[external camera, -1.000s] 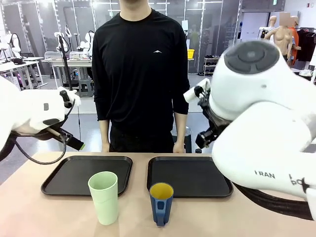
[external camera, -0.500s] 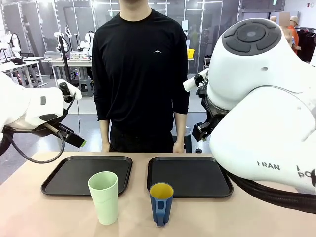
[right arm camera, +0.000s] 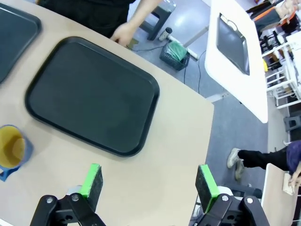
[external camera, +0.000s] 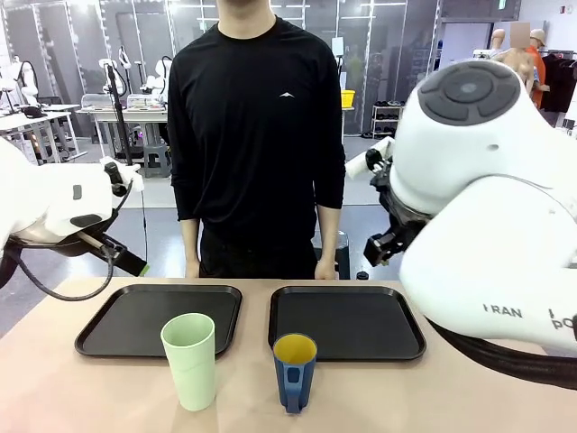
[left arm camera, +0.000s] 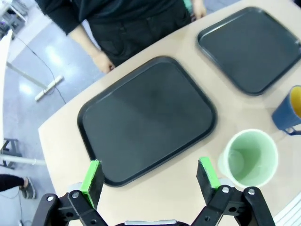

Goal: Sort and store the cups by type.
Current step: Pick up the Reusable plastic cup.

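**A:** Upper panel. Where do we place the left claw (left arm camera: 149, 174)?

**B:** High over the desk (left arm camera: 59, 160), with its green pads (left arm camera: 92, 175) spread wide and nothing between them: released. The mint-green tumbler (left arm camera: 248, 157) stands upright on the desk below, just past one pad. The dark blue mug (left arm camera: 289, 113) sits beyond the tumbler, farther from the claw. One black tray (left arm camera: 146, 117) lies straight ahead of the pads, bare.

**A:** And the right claw (right arm camera: 148, 181)?

**B:** Likewise released and empty, well above the desk. We see the mug off to one side, well apart from the nearer pad. The second black tray (right arm camera: 91, 94) lies ahead, also bare. A person's hand (right arm camera: 124, 34) rests at the desk edge beyond that tray.

**A:** So neither cup is stored yet. What hazards do we flag?

**B:** Three, in our judgement.
1. The tumbler is tall and tapers to a narrow foot, so a pad clipping its rim on the way down would likely topple it.
2. The front view shows the mug's handle facing our side, so pads closing across the handle could twist the mug rather than hold it.
3. The cups stand near each other. A reach for one may knock the other, and two arms descending together could meet.
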